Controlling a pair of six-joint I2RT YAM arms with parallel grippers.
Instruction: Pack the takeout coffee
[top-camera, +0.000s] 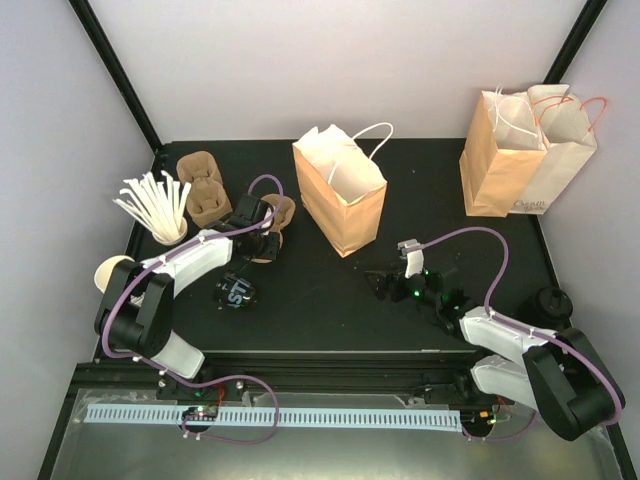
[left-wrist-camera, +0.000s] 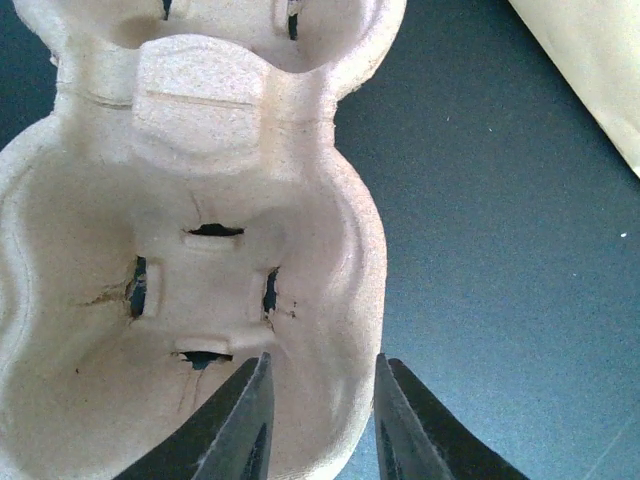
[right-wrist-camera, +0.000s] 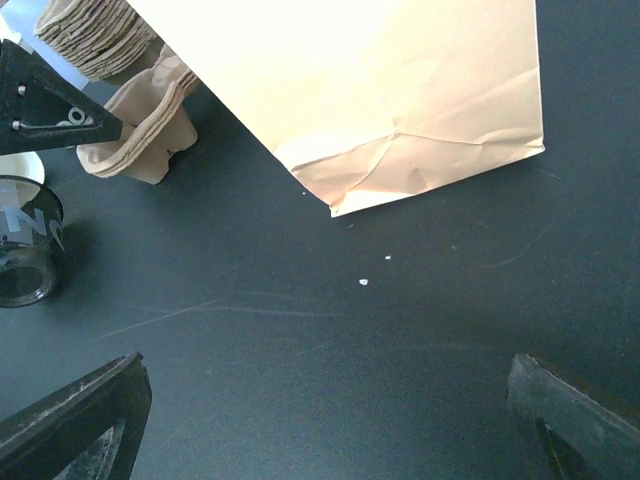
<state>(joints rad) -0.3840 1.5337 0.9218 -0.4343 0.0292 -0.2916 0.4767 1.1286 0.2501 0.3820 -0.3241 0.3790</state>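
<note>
The takeout coffee (top-camera: 236, 292) is a dark cup with white print on the black table, just right of my left forearm. It also shows at the left edge of the right wrist view (right-wrist-camera: 25, 250). I cannot tell whether it stands or lies. My left gripper (top-camera: 262, 235) (left-wrist-camera: 320, 365) is open around the rim of a brown pulp cup carrier (top-camera: 280, 215) (left-wrist-camera: 200, 250), with one finger inside a well and one outside. My right gripper (top-camera: 398, 285) (right-wrist-camera: 325, 365) is wide open and empty above bare table, in front of the open paper bag (top-camera: 340, 190) (right-wrist-camera: 380, 90).
A stack of pulp carriers (top-camera: 203, 185) sits at the back left. Beside it stands a cup of white sticks (top-camera: 155, 205). A lidless white cup (top-camera: 113, 272) is at the left edge. Two more paper bags (top-camera: 525, 150) stand at the back right.
</note>
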